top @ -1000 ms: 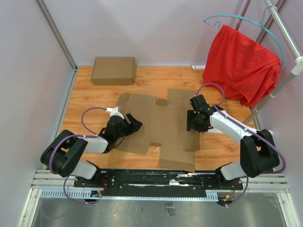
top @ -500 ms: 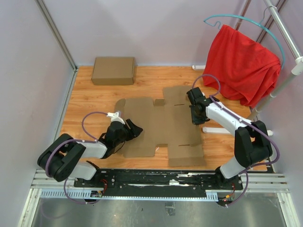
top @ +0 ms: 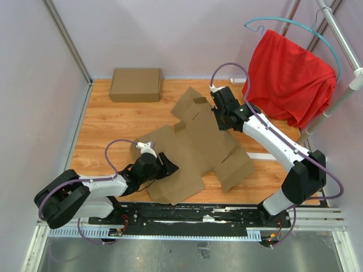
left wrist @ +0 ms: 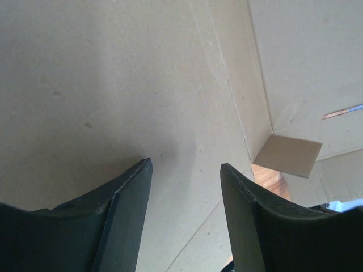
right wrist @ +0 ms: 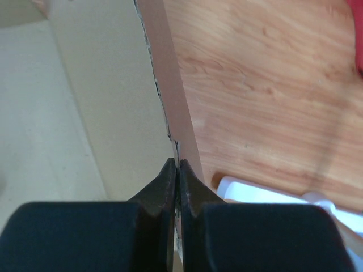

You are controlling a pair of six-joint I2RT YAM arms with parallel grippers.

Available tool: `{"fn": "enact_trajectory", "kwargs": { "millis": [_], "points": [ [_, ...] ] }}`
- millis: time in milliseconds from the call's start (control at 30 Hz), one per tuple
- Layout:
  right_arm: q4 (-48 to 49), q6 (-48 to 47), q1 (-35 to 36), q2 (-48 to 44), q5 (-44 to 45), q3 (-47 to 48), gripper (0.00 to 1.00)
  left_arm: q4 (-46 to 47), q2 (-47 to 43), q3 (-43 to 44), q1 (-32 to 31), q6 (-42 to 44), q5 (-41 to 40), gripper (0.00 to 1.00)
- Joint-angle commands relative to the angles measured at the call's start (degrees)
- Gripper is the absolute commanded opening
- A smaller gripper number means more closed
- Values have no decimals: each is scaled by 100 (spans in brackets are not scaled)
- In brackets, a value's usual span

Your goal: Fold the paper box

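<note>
One outstretched pincer point(top: 220, 121) on paper box point(top: 195, 146)

The paper box point(left wrist: 113, 68) is cut off by the left wrist view's edges.

Your table top point(top: 113, 122) is orange wood grain, closed in by pale lilac walls point(top: 170, 34) under soft, even light. A flat brown cardboard box point(top: 136, 85) sits in its far left corner. At your right, a red cloth point(top: 289, 76) hangs from a teal hanger point(top: 272, 21) on a grey rack pole point(top: 340, 34). A metal rail point(top: 193, 218) lines the near edge.
</note>
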Motion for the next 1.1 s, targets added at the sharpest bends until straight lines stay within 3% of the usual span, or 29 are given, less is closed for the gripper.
{"fn": "enact_trajectory", "kwargs": {
  "millis": [0, 267, 567, 767, 967, 1067],
  "points": [
    [-216, -340, 625, 19, 261, 542, 1, -1322, 58, -43, -146, -94, 64, 60],
    [-535, -497, 1602, 214, 1358, 787, 1, -2284, -982, 455, -145, 236, -683, 71],
    [-514, -855, 2425, 443, 2602, 774, 1, -3644, -3143, 1600, -105, 949, -2751, 77],
    [-321, -1179, 2841, 439, 3298, 881, 1, -4186, -2589, 2660, 404, 1385, -2595, 77],
    [30, -1494, 3103, 257, 4121, 735, 1, -3805, -2091, 3111, 1042, 1602, -1954, 80],
    [647, -1983, 3232, 87, 4464, 370, 1, -3533, -1895, 3229, 1476, 1597, -1609, 81]
  ]
}}
